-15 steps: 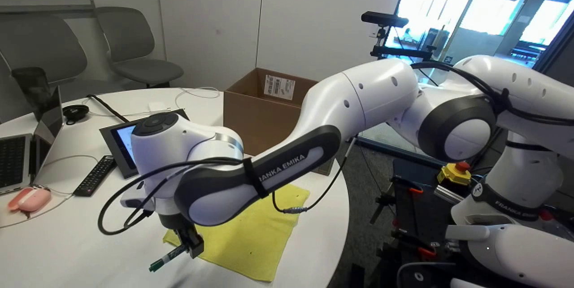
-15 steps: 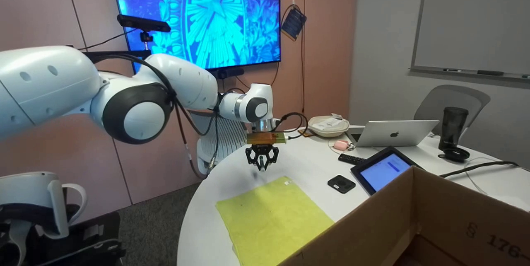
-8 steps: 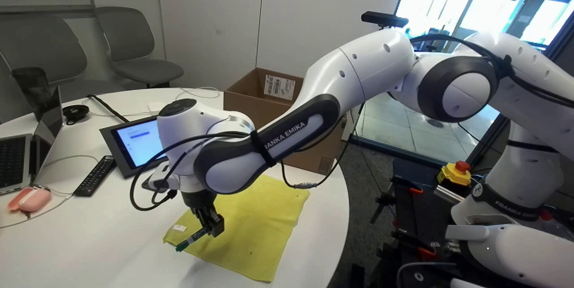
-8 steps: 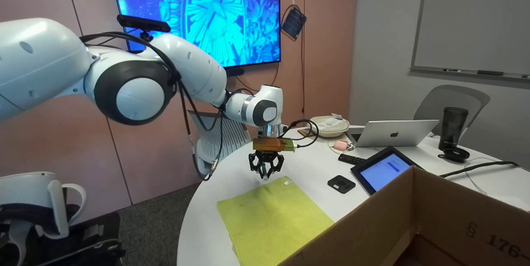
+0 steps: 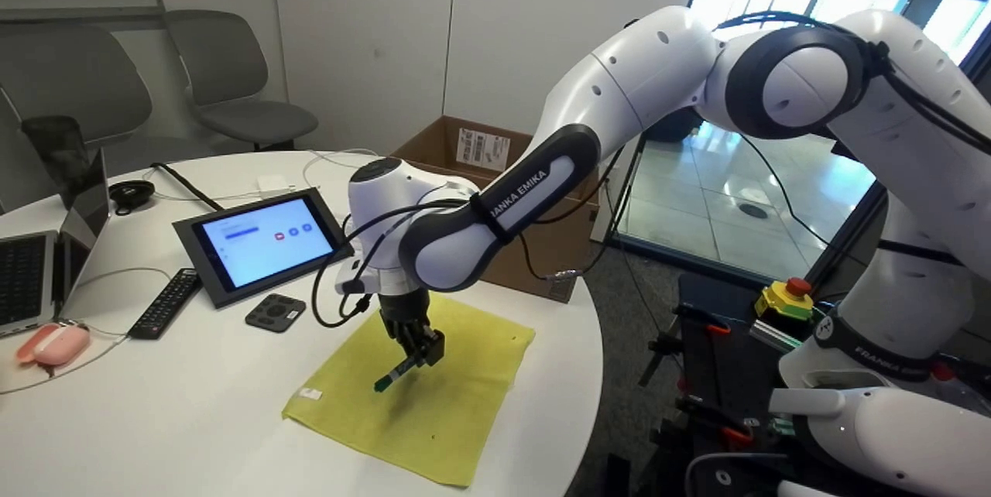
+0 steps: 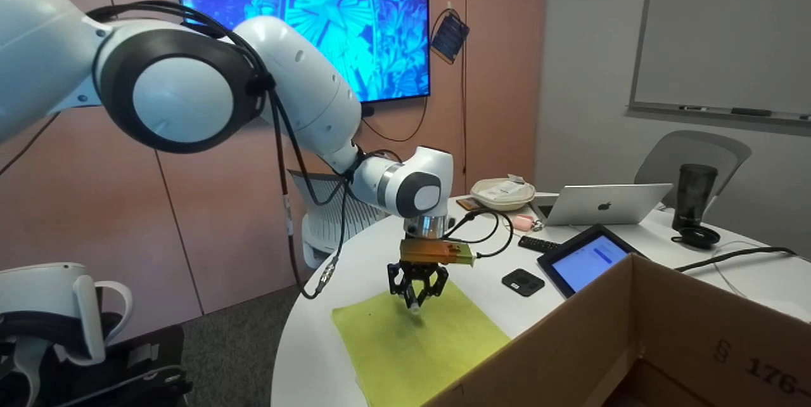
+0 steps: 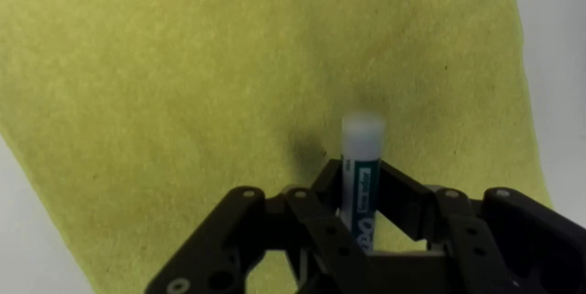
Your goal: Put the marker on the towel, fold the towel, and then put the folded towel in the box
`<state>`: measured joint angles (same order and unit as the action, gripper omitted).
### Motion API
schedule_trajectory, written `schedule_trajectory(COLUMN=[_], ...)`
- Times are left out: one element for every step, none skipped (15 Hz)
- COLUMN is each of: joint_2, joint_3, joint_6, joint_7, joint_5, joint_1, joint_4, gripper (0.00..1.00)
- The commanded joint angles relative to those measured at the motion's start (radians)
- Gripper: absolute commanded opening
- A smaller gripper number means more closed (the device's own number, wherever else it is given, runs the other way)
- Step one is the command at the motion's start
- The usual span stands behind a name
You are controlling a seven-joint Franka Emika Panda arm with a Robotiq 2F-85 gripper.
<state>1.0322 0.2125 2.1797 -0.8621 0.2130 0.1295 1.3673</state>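
Note:
The yellow-green towel (image 5: 464,404) lies spread flat on the white table in both exterior views, and it fills most of the wrist view. Above it hangs the marker (image 5: 393,375), white with a green label and a green cap end, tilted a little. My gripper (image 5: 424,356) is shut on the marker's barrel; in the wrist view the black fingers (image 7: 405,198) press it from both sides, and its white end (image 7: 363,138) sticks out beyond them. A soft shadow on the cloth shows a gap under the marker. The brown cardboard box (image 5: 550,245) stands open-topped behind the towel.
A black tablet (image 5: 267,241) with a lit screen, a small dark device (image 5: 275,313) and a remote (image 5: 164,303) lie beside the towel. Farther off are a laptop (image 5: 23,280) and a pink earbud case (image 5: 62,344). The box wall (image 6: 570,331) rises close to the towel.
My gripper has carried the marker from beyond the towel's edge to over its middle, coming nearer the box and lower. The towel and box have stayed in place.

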Motion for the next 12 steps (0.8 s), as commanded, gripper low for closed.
schedule_trajectory(joint_2=[-0.133, -0.152, -0.170, -0.188, -0.209, -0.219, -0.225, -0.230, -0.235, -0.238, -0.239, -0.242], joint_3=[-0.006, -0.011, -0.021, -0.023, -0.025, -0.026, -0.026, -0.022, -0.016, -0.016, -0.014, -0.009], joint_6=[0.103, 0.136, 0.176, 0.213, 0.251, 0.289, 0.319, 0.352, 0.380, 0.407, 0.426, 0.442], joint_7=[-0.064, -0.074, -0.068, -0.066, -0.064, -0.057, -0.057, -0.059, -0.065, -0.062, -0.067, -0.071], joint_5=[0.009, 0.014, 0.023, 0.027, 0.032, 0.033, 0.033, 0.029, 0.027, 0.029, 0.029, 0.028], joint_1=[-0.068, -0.079, -0.085, -0.092, -0.100, -0.104, -0.107, -0.113, -0.118, -0.117, -0.118, -0.121], joint_4=[0.236, 0.282, 0.331, 0.379, 0.430, 0.469, 0.497, 0.524, 0.546, 0.565, 0.577, 0.588], gripper=[0.05, 0.05, 0.05, 0.05, 0.05, 0.05, 0.05, 0.05, 0.05, 0.06, 0.06, 0.06])
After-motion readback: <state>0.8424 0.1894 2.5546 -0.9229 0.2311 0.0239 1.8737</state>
